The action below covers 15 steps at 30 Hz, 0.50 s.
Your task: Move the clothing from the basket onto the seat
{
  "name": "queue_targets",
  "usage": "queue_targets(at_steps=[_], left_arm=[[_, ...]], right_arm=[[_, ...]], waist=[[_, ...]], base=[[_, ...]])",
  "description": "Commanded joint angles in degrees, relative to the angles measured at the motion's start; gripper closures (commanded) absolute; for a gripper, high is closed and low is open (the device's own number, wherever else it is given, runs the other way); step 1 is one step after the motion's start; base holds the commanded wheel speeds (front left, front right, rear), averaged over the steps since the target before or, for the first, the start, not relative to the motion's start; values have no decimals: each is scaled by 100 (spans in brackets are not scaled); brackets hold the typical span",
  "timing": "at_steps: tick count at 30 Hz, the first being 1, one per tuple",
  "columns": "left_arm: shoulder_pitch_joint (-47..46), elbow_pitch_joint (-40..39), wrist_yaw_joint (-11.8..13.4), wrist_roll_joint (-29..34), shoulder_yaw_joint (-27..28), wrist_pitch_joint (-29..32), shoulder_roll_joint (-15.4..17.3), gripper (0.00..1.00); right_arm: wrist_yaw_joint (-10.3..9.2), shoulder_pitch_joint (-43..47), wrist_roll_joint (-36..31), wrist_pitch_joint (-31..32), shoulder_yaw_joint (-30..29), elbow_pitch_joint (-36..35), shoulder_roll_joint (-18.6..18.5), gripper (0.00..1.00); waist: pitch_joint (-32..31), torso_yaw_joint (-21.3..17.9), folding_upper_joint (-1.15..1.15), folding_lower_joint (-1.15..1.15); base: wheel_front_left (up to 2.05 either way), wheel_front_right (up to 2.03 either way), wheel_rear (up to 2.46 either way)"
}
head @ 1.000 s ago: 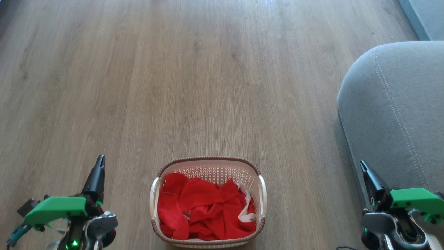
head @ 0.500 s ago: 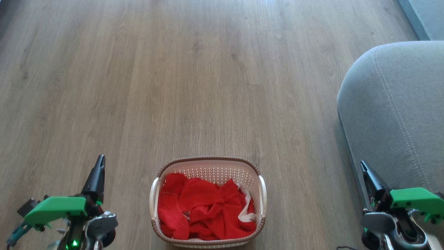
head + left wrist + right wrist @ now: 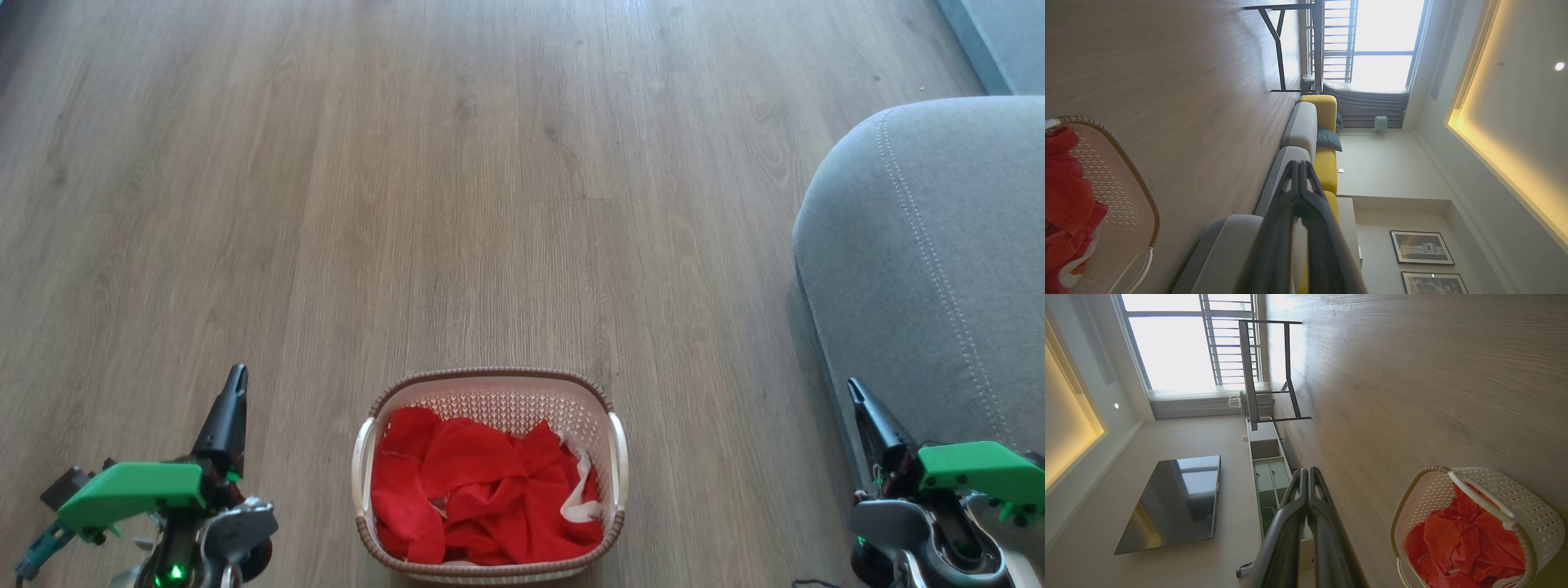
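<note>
The left pincer [image 3: 236,382] hangs low over the wooden floor [image 3: 490,204] with its two dark fingers pressed together, holding nothing. The right pincer [image 3: 855,392] is the same: fingers together at the tips, nothing between them. Both point away from the robot.

The basket [image 3: 490,374] stands on the floor between the two pincers, to the right of the left one and to the left of the right one, apart from both. The clothing [image 3: 482,490] lies inside it as a crumpled red heap with a white strip [image 3: 581,490] on the side nearer the right pincer. None of it hangs over the brown rim.

The seat [image 3: 939,269] is on the outer side of the right pincer, just beside it. Its rounded grey corner and double stitching reach forward past the fingertips. It is well apart from the left pincer, with the basket in between.
</note>
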Motion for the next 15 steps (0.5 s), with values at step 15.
queue_targets(at_steps=[15], left_arm=[[-321,-199,-39,-30,205,41,36,100]], right_arm=[[40,-259,25,40,100,-232,-39,100]], waist=[[0,0,0,0]], base=[[0,0,0]])
